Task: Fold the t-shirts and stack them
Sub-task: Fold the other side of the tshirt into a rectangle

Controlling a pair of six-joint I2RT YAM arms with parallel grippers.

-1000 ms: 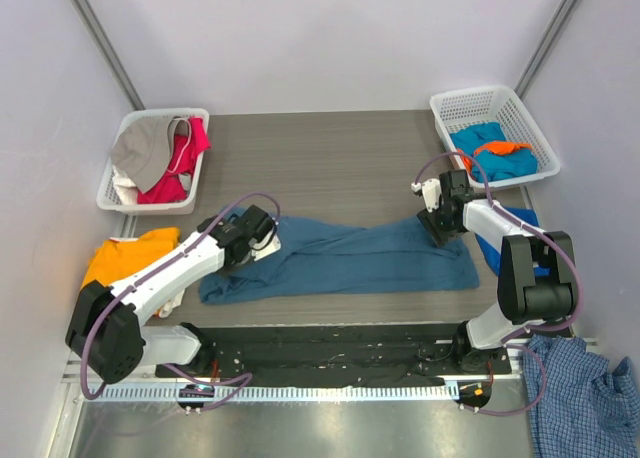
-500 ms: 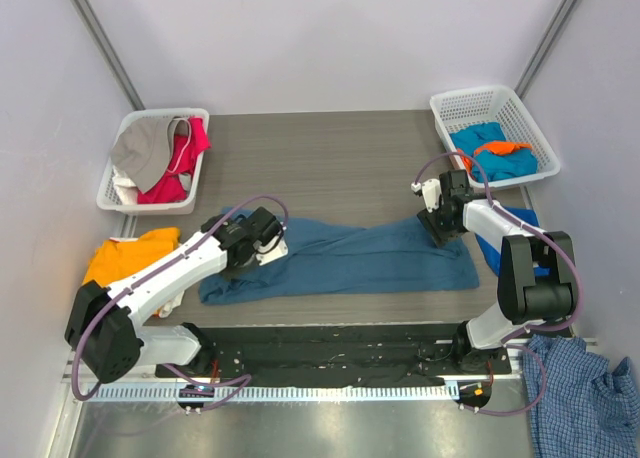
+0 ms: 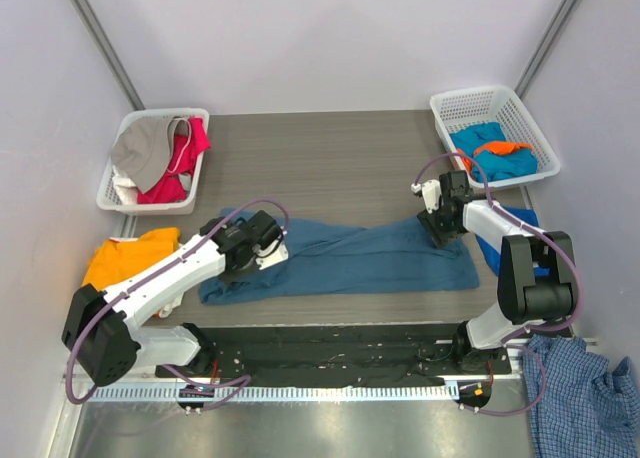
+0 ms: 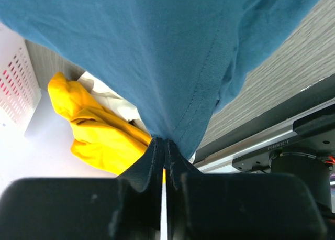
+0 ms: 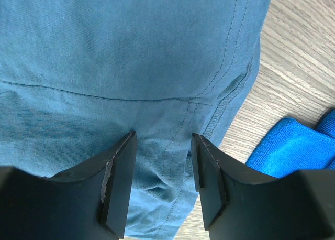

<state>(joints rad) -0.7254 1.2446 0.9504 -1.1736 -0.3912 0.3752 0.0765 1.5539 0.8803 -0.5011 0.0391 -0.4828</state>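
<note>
Left gripper (image 4: pixel 163 148) was pinched tight on an edge of the teal t-shirt (image 3: pixel 350 260). Right gripper (image 5: pixel 159 185) sat spread over its other end. Shirt lay flat on the table (image 3: pixel 330 163) between the 2 arms.

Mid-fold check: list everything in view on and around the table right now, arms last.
dark teal-blue cotton t-shirt: 1, teal-blue, spread across the table's near middle
crumpled orange-yellow t-shirt: 1, orange-yellow, left edge
left white mesh plastic basket: 1, white, far left; holds grey and pink-red garments
right white mesh plastic basket: 1, white, far right; holds turquoise and orange garments
bright blue cloth: 1, blue, beside the teal shirt's right end
blue-and-white checked shirt: 1, near right corner
grey wood-grain table: 1
left arm: jaws shut on the teal shirt
right arm: jaws apart over the teal shirt's right end
</note>
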